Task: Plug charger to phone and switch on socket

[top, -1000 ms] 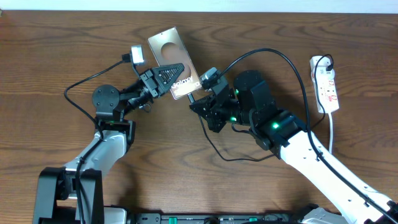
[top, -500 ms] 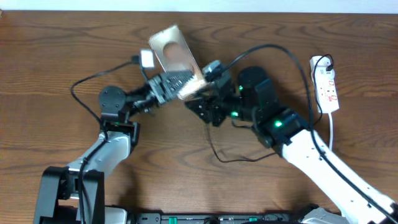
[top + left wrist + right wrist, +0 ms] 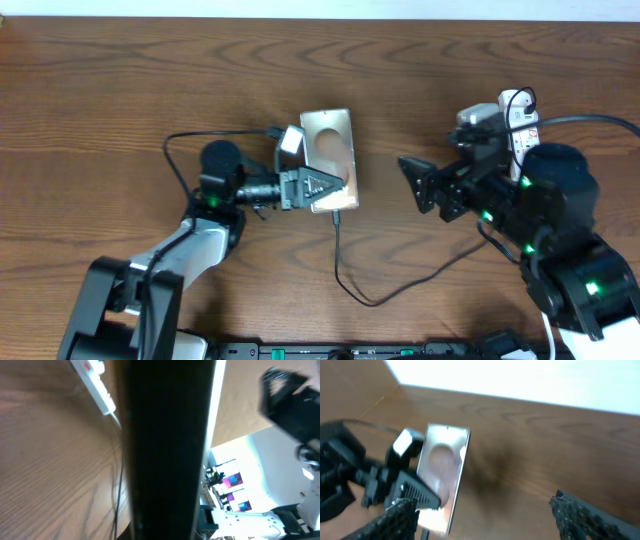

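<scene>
The phone (image 3: 330, 140) is a silver slab near the table's middle, its lower left edge pinched in my shut left gripper (image 3: 318, 187). The charger (image 3: 345, 280), a thin black cable, runs up from a loop on the table to the phone's lower edge. My right gripper (image 3: 412, 185) stands open to the right of the phone, apart from it, nothing between its fingers. The right wrist view shows the phone (image 3: 442, 475) ahead, beyond the open gripper (image 3: 485, 517), nearer the left finger. The socket (image 3: 520, 108) lies at the far right, partly hidden by my right arm. The phone (image 3: 165, 450) fills the left wrist view as a dark slab.
Brown wooden table (image 3: 150, 90) all around. The charger's slack trails right and passes under my right arm. The socket (image 3: 95, 385) and the charger (image 3: 117, 500) also show in the left wrist view. The table's far edge meets a white wall.
My right gripper opened and pulled away to the right of the phone. My left gripper carried the phone right and turned it more upright. The cable now hangs from the phone's lower edge.
</scene>
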`<state>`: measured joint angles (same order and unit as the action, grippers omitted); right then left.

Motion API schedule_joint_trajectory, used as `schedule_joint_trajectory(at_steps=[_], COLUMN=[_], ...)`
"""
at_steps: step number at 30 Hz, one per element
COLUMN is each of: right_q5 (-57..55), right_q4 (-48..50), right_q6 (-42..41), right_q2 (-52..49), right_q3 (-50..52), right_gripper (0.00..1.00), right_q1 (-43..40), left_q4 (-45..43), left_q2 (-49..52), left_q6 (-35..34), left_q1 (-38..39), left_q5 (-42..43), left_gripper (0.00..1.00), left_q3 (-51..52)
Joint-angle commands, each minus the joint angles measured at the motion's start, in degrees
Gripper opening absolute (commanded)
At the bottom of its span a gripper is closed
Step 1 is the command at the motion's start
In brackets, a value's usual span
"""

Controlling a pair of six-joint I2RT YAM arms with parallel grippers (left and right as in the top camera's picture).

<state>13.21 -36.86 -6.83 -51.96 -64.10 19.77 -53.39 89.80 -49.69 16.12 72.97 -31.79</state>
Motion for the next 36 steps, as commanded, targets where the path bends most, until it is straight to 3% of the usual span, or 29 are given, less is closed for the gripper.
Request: schedule_joint_trajectory(at_steps=[1,6,11,19,25,29,33,34,36], right_q5=[-3.89,-3.89,-3.91,-3.91,-3.87,-3.87,-3.87,-3.87,-3.85], right_q4=[-0.20,-2.62,-5.16,-5.25,-5.51,-5.92,-6.36,-6.38,-6.29], right_q6=[0.87,0.04,0.04,0.04,0.04,0.04,0.02,0.02,0.02], right_q2=[2.08,2.14,2.14,2.12,1.73,0.92,-0.63,-0.83,-1.97], right_q3=[-0.94,-0.94,-0.94,-0.94,-0.94,-0.94,-0.94,-0.94,-0.94], right_gripper=[0.89,0.93,0.96,0.99,0.99,0.99,0.99,0.99,0.99], right_q1=[-0.28,-0.28,-0.28,-0.28,-0.28,-0.28,-0.28,-0.28,-0.28], left_q4=[2.58,7.17,13.51,38.21,39.87,43.71,52.70,52.83,52.74], left_q2=[7.02,22.75,32.09,33.31,33.31,33.31,33.31,33.33,33.33], left_q6=[5.16,5.55,6.23,21.81,25.46,25.46,28.50,28.46,28.46], left_q1=[4.33,6.25,6.19,6.21,6.21,6.21,6.25,6.25,6.36], left_q5=[-2.27,4.55,3.69,-7.69,-8.94,-15.72,-26.51,-26.51,-27.02], left_gripper=[0.07,0.07,0.07,0.07,0.07,0.09,0.26,0.28,0.40], left_q3=[-4.96,-19.39,-27.15,-27.21,-27.21,-27.21,-27.21,-27.21,-27.21])
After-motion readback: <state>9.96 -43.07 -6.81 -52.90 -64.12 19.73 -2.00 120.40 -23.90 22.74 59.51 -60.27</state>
